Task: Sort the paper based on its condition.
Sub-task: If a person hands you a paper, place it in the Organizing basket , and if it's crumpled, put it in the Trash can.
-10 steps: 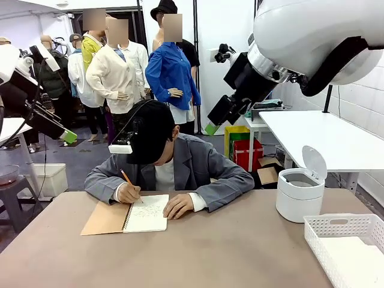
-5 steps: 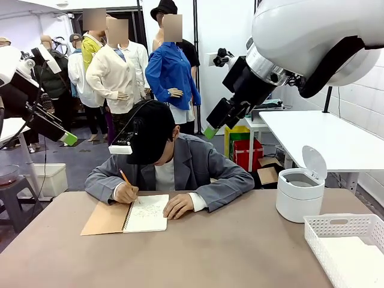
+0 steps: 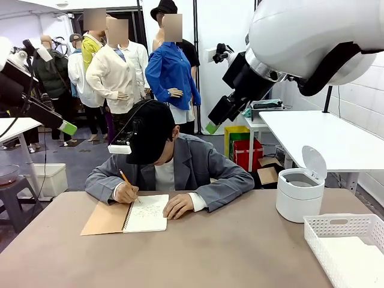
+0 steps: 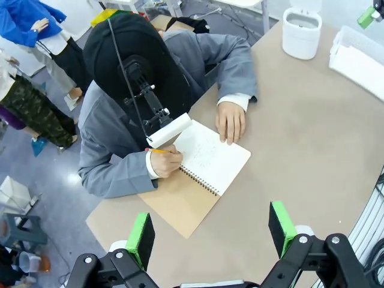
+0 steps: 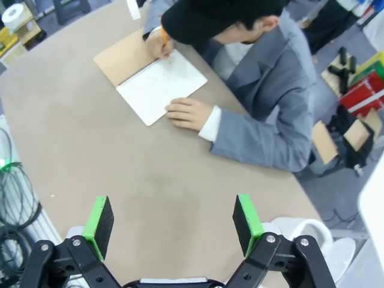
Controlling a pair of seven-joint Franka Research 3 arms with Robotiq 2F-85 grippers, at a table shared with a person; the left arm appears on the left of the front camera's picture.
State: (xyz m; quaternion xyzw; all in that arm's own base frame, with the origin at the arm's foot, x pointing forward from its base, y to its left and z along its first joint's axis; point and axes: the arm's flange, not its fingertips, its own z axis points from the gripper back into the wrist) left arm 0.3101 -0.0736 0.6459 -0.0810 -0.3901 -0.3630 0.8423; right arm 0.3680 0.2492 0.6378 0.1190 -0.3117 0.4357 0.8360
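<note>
A person at the far side writes with an orange pencil [image 3: 126,177] on the open white page of a spiral notebook [image 3: 147,213] with a brown cover, their other hand [image 3: 178,206] resting on its edge. What looks like flat white paper [image 3: 354,264] lies in the white mesh basket [image 3: 336,225] at the front right. My left gripper [image 3: 54,90] hangs open high at the left, above the notebook [image 4: 213,157] in its wrist view, where the gripper [image 4: 212,234] holds nothing. My right gripper [image 3: 228,120] is open and raised in front of the person; in its wrist view it [image 5: 173,223] holds nothing over bare table.
A small white bin [image 3: 298,195] with its lid flipped up stands at the right, just behind the basket. The person's arms and head lean over the table's far edge. The brown tabletop [image 3: 198,252] in front of the notebook is bare.
The left gripper has drifted slightly up. The right gripper has shifted a little, then back. The person keeps writing.
</note>
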